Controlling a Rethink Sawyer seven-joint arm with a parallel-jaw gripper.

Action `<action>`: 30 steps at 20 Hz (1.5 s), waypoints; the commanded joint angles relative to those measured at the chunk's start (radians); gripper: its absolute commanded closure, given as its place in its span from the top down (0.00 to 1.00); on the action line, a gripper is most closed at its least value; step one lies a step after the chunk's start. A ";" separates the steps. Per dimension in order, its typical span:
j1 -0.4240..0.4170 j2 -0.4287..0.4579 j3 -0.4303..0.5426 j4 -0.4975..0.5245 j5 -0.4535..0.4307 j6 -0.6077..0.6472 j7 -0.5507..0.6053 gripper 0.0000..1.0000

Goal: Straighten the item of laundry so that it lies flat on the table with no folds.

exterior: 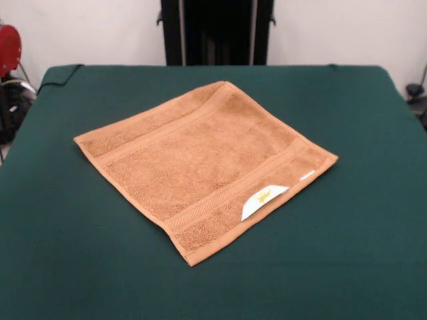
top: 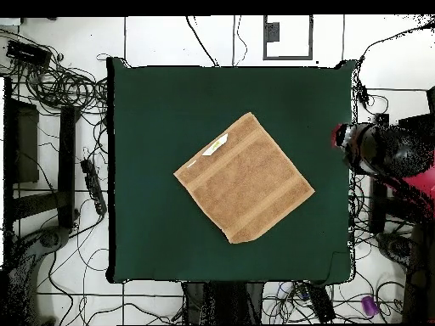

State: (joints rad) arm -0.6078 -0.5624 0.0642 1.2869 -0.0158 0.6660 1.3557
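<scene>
Towel (exterior: 203,163) lies flat, corner-on, mid-table (exterior: 360,253), no folds visible; you appear finished; only checking remains; gripper's state cannot be told from either view.

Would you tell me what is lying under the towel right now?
The towel lies flat on the table; only green cloth shows around it. Anything beneath is covered, though no bulge shows.
</scene>
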 commanded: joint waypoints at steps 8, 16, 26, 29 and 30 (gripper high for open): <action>-0.002 0.085 0.174 0.168 0.112 -0.051 0.129 1.00; 0.029 0.093 0.174 0.186 0.144 -0.102 0.175 1.00; 0.103 0.097 0.128 0.187 0.176 -0.152 0.254 1.00; 0.127 0.096 0.112 0.190 0.192 -0.164 0.281 1.00; 0.132 0.096 0.109 0.190 0.194 -0.165 0.286 1.00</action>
State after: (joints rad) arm -0.5573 -0.5579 0.1103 1.3444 0.1208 0.5343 1.3557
